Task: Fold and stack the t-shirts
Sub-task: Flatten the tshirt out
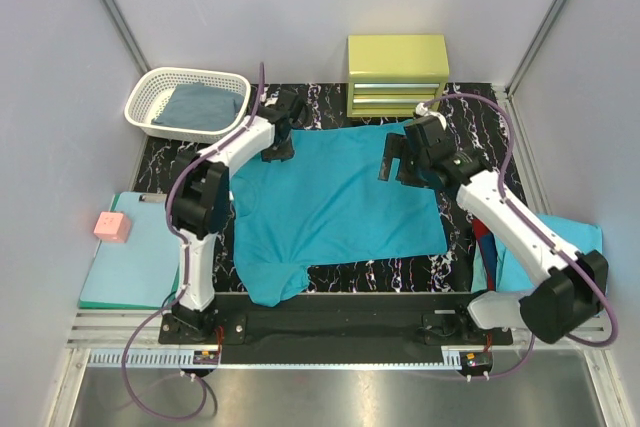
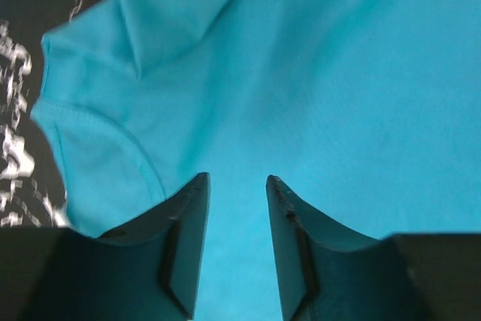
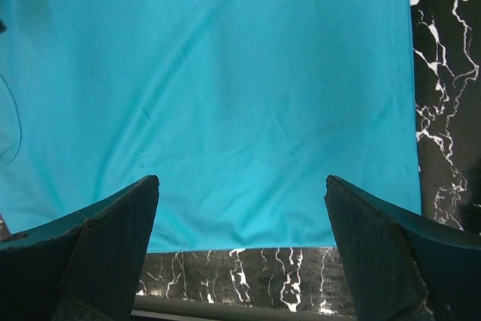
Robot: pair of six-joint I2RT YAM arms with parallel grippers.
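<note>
Dark fingers of the left pincer (image 2: 237,180) are standing a little apart with nothing squeezed between them, and they are hanging right over the soft teal-turquoise t-shirt (image 2: 323,73), near its round neck hole and a folded-over flap. Whether they are touching the cloth I cannot tell. Over on the other side, the right pincer (image 3: 240,180) is gaping wide open and holding nothing, and it is hovering above the far right part of the same shirt, where the straight edge is meeting the black mat with white marble lines (image 3: 451,110). From above, the shirt is lying spread out in the middle of that mat, with one sleeve bunching up at the near left corner. Behind it, a yellow-green metal box with drawers (image 1: 397,75) is sitting at the back. A white plastic basket (image 1: 150,112) is standing at the far left, and a folded grey-blue cloth (image 1: 200,107) is resting inside it. A flat mint-green board (image 1: 125,272) is lying on the left with a small pink block (image 1: 112,227) on top. Some light turquoise cloth (image 1: 585,234) is lying under the right arm.
</note>
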